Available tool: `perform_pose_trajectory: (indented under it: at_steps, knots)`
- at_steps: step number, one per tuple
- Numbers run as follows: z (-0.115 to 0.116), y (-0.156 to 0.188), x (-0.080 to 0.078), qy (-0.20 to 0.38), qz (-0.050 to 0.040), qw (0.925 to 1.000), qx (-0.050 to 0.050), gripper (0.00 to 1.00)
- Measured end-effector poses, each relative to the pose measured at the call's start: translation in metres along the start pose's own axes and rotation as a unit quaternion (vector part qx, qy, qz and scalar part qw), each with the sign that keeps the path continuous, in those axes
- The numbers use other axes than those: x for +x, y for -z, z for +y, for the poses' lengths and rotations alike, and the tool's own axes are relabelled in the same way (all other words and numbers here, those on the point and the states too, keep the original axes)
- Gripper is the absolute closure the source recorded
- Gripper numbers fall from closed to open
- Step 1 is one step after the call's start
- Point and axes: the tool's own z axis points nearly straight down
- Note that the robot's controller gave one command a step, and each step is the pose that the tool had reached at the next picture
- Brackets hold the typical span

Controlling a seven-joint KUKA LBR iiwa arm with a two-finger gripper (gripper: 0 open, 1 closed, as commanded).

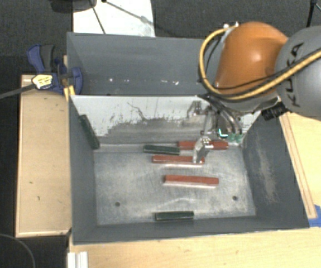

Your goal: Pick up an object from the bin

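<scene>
My gripper hangs low at the back right of the bin floor, under the orange wrist cover. It is right at the right end of a red-brown bar that lies flat, left to right. Just behind it, a second red-brown bar is partly hidden by the gripper. A dark green bar lies to its left along the foot of the back slope. A third red-brown bar rests a little nearer the front, apart from the gripper.
Another dark green bar lies at the front edge of the floor. A further dark bar leans on the left wall's slope. The arm reaches in over the bin's right rear corner.
</scene>
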Motion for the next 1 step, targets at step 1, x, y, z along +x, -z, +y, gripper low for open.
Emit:
perform_pose_trajectory:
  at_steps: [1]
  knots:
    - [-0.0002,0.0042,-0.0016,-0.001,-0.0039,1.0,0.0,0.0]
